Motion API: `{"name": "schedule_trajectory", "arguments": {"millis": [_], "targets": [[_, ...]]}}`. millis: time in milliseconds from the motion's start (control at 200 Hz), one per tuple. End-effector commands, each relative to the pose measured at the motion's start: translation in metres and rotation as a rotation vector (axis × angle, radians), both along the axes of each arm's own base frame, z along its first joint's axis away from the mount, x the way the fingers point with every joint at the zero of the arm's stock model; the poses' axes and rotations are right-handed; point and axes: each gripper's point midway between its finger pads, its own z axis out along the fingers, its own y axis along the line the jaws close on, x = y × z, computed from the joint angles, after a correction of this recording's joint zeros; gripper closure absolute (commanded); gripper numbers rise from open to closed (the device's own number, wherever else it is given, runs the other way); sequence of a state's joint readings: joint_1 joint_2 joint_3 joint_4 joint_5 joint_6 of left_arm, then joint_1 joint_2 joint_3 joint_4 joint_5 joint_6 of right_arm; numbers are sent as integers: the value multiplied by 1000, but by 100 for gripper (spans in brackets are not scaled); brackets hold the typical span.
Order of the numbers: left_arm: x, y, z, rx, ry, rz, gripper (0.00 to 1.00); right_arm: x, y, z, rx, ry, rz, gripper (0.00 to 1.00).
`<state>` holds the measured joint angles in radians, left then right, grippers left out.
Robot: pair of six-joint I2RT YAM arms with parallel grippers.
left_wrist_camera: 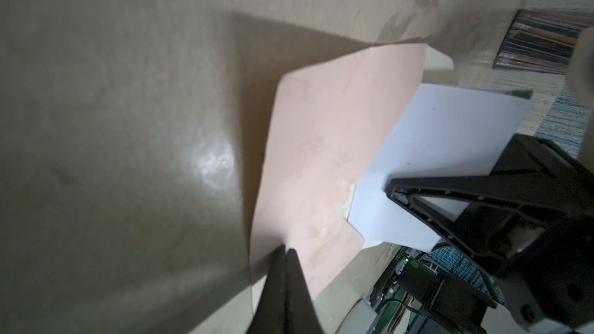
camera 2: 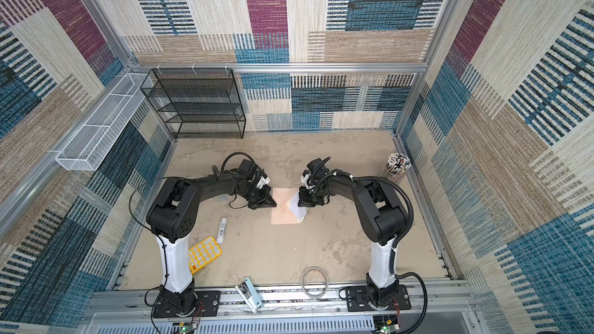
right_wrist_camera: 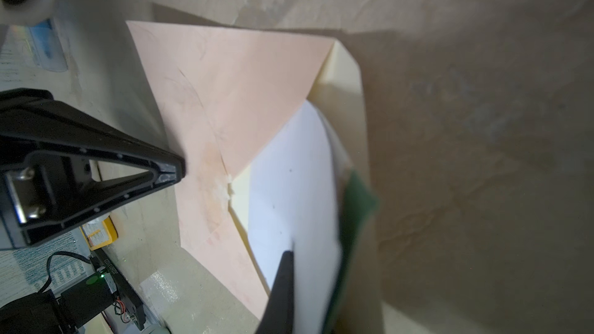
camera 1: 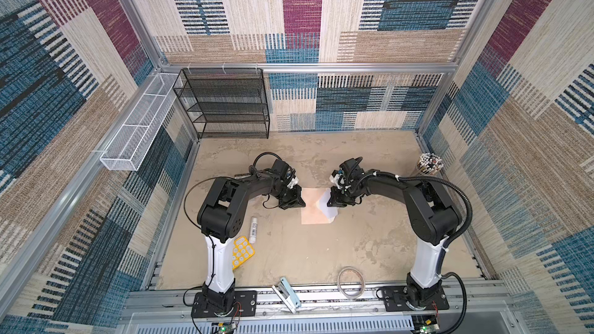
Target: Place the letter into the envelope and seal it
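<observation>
Top views: pale peach-pink paper envelope (camera 1: 311,212) (camera 2: 281,213) flat on mottled beige worktop (camera 1: 305,252) (camera 2: 273,252). Left claw (camera 1: 301,202) (camera 2: 273,203) at envelope's left edge, right claw (camera 1: 331,202) (camera 2: 301,202) at its right.
Left wrist view: left claw (left_wrist_camera: 286,252) clenched, empty, tips touching envelope (left_wrist_camera: 321,155) near edge.
Right wrist view: right claw (right_wrist_camera: 289,253) clamped on white green-bordered paper letter (right_wrist_camera: 295,171). Letter tilted, leading edge at envelope (right_wrist_camera: 241,91) mouth, beside cream flap (right_wrist_camera: 344,69); how far inside, unclear.

The peach-pink envelope (camera 1: 311,210) lies flat mid-surface, its cream flap open. The white, green-edged letter (right_wrist_camera: 289,187) leans tilted, one edge at the envelope's mouth.
</observation>
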<state>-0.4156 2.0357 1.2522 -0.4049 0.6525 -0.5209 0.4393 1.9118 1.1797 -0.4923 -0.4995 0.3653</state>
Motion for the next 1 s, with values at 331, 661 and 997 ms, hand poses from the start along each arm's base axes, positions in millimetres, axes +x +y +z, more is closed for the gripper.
{"name": "schedule_trajectory", "arguments": {"millis": [331, 661, 997], "targets": [[-17, 25, -26, 162, 52, -3, 100, 3, 7, 3, 37, -9, -5, 85], [-21, 29, -26, 177, 60, -8, 100, 2, 3, 14, 34, -30, -22, 64], [-21, 32, -24, 181, 56, -9, 100, -4, -2, 24, 29, -31, -36, 61]]}}
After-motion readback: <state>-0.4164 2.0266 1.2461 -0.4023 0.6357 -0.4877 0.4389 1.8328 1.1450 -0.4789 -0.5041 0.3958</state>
